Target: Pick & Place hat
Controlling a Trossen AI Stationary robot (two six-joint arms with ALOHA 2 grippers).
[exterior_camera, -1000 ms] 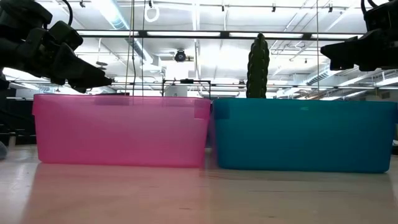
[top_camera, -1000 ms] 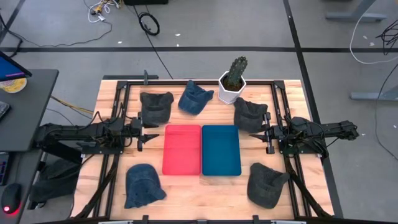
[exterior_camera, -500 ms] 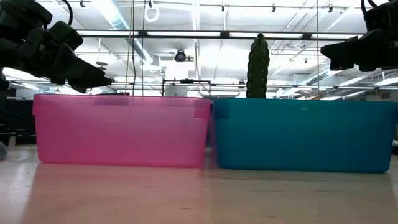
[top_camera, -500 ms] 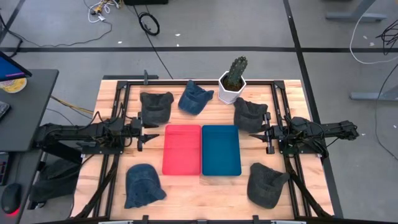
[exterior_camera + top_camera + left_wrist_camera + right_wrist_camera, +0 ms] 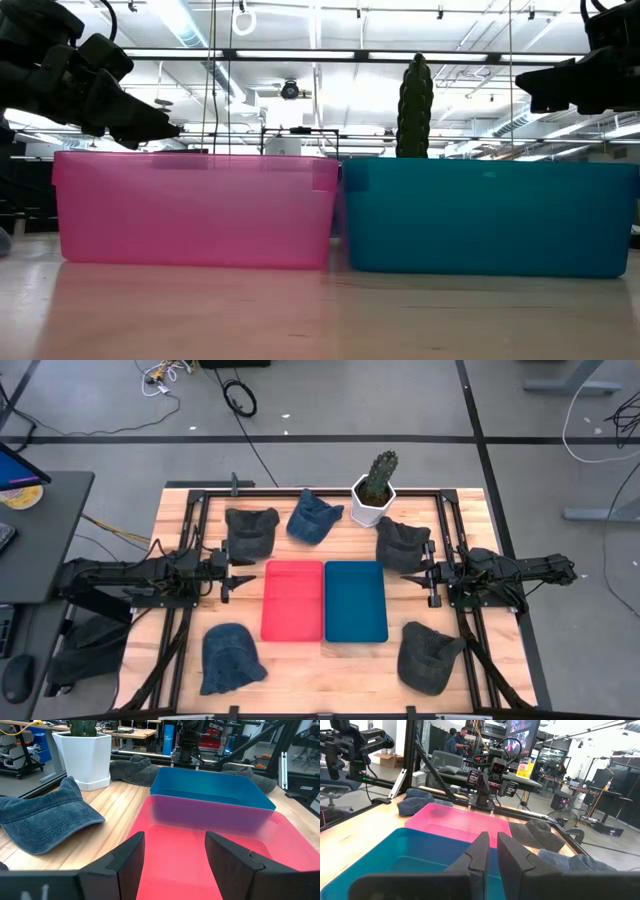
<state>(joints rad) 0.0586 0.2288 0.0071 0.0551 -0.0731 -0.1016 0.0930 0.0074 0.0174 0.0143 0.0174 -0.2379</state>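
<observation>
Several dark denim hats lie flat on the wooden table: one (image 5: 251,530) and one (image 5: 315,517) at the far side, one (image 5: 402,543) at the far right, one (image 5: 230,658) near left, one (image 5: 428,657) near right. A red bin (image 5: 293,601) and a blue bin (image 5: 355,601) stand side by side in the middle. My left gripper (image 5: 240,573) hovers open just left of the red bin (image 5: 200,850), fingers (image 5: 135,852) level and aimed over it. My right gripper (image 5: 418,572) hovers shut just right of the blue bin (image 5: 395,865). Neither touches anything.
A cactus in a white pot (image 5: 374,490) stands at the far edge between two hats. Black rails (image 5: 196,510) run along the table's left and right sides under the arms. Bare wood shows between the bins and the near hats. People work at desks (image 5: 460,740) beyond the table.
</observation>
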